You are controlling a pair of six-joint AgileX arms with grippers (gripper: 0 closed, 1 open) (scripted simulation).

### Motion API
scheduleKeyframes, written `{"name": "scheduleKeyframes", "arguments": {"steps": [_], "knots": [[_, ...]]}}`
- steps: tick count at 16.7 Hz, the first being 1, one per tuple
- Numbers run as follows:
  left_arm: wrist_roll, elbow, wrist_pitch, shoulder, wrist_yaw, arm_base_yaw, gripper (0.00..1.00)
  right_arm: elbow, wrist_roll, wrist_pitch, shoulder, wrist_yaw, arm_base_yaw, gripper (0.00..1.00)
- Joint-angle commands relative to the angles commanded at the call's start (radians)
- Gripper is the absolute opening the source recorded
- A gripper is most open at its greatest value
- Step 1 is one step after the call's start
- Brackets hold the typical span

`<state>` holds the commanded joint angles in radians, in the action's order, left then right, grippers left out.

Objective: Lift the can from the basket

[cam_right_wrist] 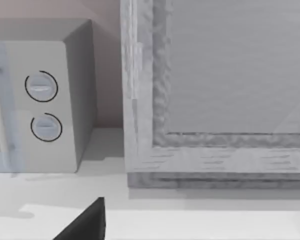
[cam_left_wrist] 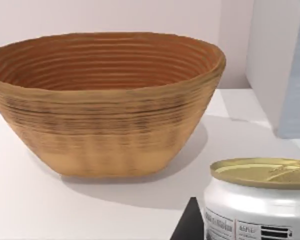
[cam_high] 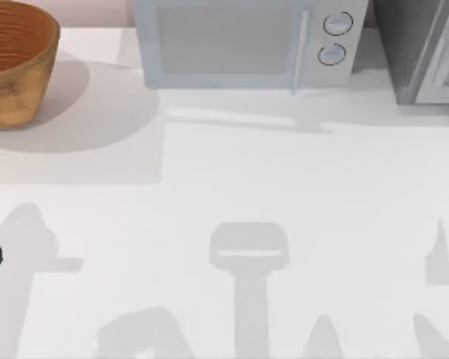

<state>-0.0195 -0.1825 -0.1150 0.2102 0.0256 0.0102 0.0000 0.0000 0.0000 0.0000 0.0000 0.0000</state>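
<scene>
In the left wrist view the can (cam_left_wrist: 260, 200) (gold lid, white side with dark print) sits close to the camera and outside the basket (cam_left_wrist: 105, 125), a dark finger (cam_left_wrist: 190, 225) just beside it; whether the left gripper is clamped on it I cannot tell. The basket stands on the white table (cam_high: 284, 179) at its far left corner, left of the microwave (cam_high: 247, 45); the right wrist view faces the microwave's dials (cam_right_wrist: 42, 107).

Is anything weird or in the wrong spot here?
No, nothing that I can see. The can is not inside the basket. In the left wrist view it sits outside the basket, close to the camera, upright with its gold lid on top. The basket looks empty inside and stands upright at the table's far left. Nothing looks spilled or broken.
</scene>
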Motion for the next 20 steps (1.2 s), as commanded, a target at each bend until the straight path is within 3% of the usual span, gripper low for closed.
{"name": "scheduleKeyframes", "arguments": {"steps": [5, 13, 16, 20], "knots": [[0.018, 0.172, 0.108, -0.198, -0.023, -0.011, 0.0, 0.0, 0.0, 0.0, 0.0, 0.0, 0.0, 1.0], [0.017, 0.181, 0.114, -0.204, -0.024, -0.009, 0.0, 0.0, 0.0, 0.0, 0.0, 0.0, 0.0, 1.0], [0.014, 0.143, 0.143, -0.131, 0.046, -0.026, 0.0, 0.0, 0.0, 0.0, 0.0, 0.0, 0.0, 1.0], [0.005, 0.046, 0.229, 0.057, 0.204, -0.06, 0.0, 0.0, 0.0, 0.0, 0.0, 0.0, 0.0, 1.0]]}}
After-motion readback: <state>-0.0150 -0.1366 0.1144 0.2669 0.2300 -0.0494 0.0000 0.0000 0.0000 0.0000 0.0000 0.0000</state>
